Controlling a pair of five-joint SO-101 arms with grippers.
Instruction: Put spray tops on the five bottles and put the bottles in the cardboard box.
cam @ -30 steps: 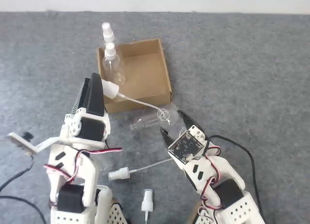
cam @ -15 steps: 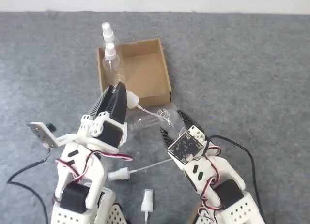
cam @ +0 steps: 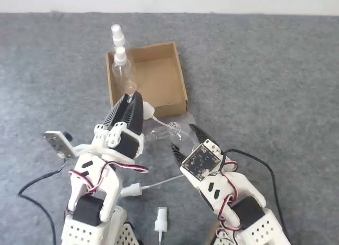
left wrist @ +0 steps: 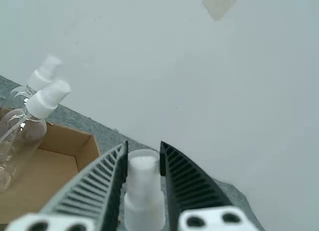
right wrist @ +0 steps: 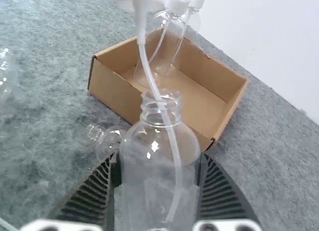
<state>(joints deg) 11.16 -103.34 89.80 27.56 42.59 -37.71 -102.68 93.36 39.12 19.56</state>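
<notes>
My right gripper (cam: 181, 136) is shut on a clear open bottle (right wrist: 157, 156), held upright in front of the cardboard box (cam: 177, 78). My left gripper (cam: 133, 103) is shut on a white spray top (left wrist: 143, 186) just above and beside it. The top's thin tube (right wrist: 149, 76) runs down through the bottle's neck. Two bottles with spray tops (cam: 123, 65) stand at the box's far left corner, also visible as capped bottles (right wrist: 167, 36) in the right wrist view. Another open bottle (right wrist: 107, 141) lies on the carpet by the box's front wall.
Two loose spray tops lie on the grey carpet between the arm bases, one with a long tube (cam: 132, 190) and one nearer the front edge (cam: 160, 221). Most of the box floor (right wrist: 199, 101) is bare. Carpet to the right is open.
My left arm has swung right and forward with the spray top, bringing its tube over and into the held bottle. The right gripper has shifted slightly left with the bottle.
</notes>
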